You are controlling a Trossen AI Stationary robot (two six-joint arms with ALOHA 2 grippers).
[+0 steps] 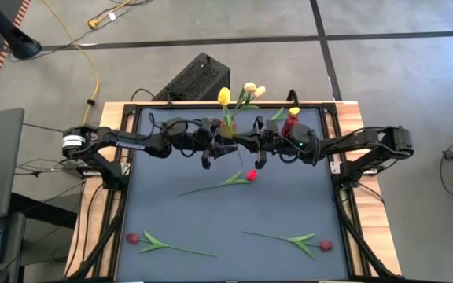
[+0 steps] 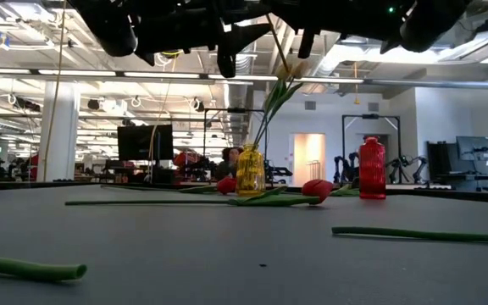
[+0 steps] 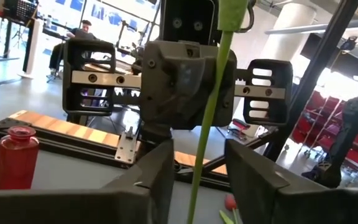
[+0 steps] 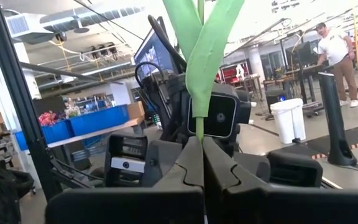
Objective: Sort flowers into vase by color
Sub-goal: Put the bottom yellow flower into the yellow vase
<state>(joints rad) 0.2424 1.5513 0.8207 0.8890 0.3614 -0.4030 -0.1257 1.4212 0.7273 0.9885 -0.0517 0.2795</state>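
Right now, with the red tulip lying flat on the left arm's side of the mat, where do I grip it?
Take the bare stem beyond the leaves, away from the red head. Come straight down from above, fingers across the stem: it lies flat on the mat and is thin and straight there.

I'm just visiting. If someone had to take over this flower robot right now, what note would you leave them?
Right gripper: shut on a green stem, held in the air.
Left gripper: facing it, fingers open either side of that stem.
Done: yellow tulips stand in the yellow vase.
Left: four red tulips lie on the table. In the low view, nothing rises from the red vase.
The held flower's colour cannot be told.
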